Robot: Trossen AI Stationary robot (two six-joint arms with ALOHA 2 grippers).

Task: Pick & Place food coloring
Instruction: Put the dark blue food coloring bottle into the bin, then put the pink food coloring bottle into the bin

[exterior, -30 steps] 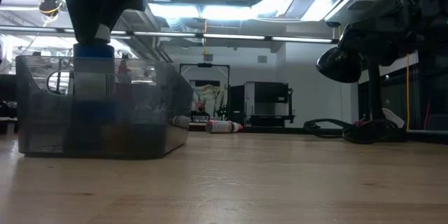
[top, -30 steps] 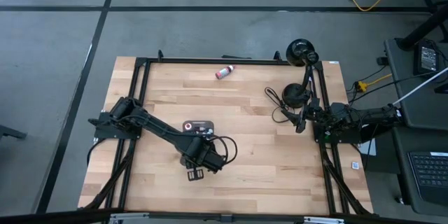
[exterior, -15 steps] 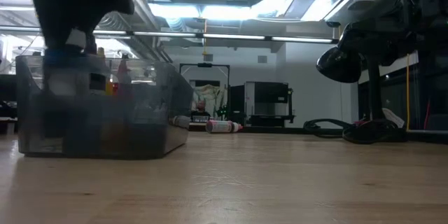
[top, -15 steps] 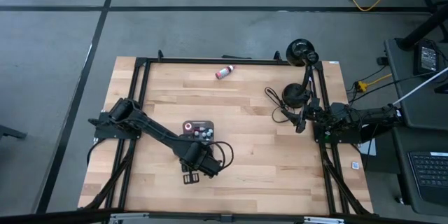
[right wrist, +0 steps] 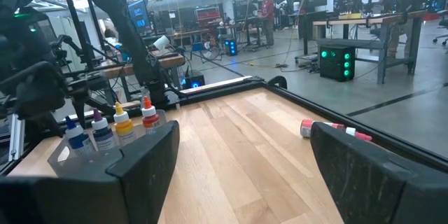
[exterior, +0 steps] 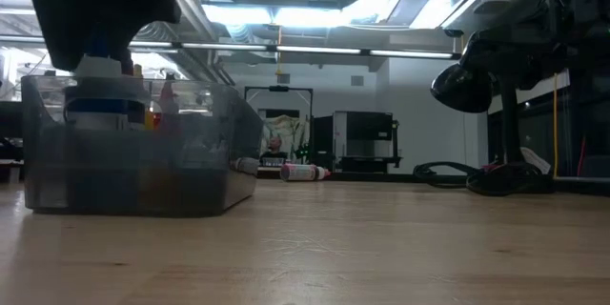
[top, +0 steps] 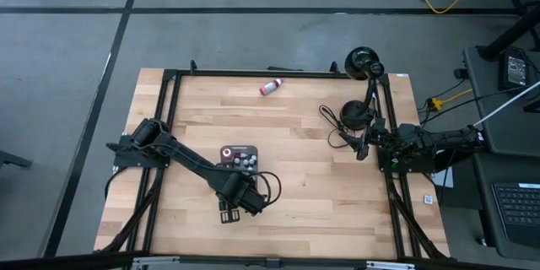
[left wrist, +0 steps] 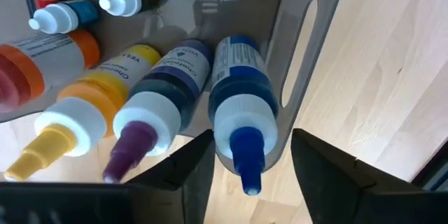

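Observation:
Several small food coloring bottles stand upright in a dark grey tray (left wrist: 280, 14), which sits on the table left of centre (top: 239, 155). Their tips are blue (left wrist: 238, 77), purple (left wrist: 150, 122) and yellow (left wrist: 70, 122). My left gripper (left wrist: 252, 182) points down over the tray's end (exterior: 95, 52). It is open, one finger on each side of the blue bottle's cap, and the bottle stands in the tray. One pink bottle (top: 270, 87) lies on its side near the table's far edge. My right gripper (right wrist: 245, 175) waits open at the table's right edge.
A black lamp and its coiled cable (top: 354, 114) stand at the far right of the table. A black frame (top: 253, 72) runs along the table's edges. Bare wood lies between the tray and the right arm.
My left gripper has sunk a little over the tray with the blue bottle. The bottle already had most of its body below the tray's rim. It now stands lower, inside the tray's wall, with its white cap showing below the gripper.

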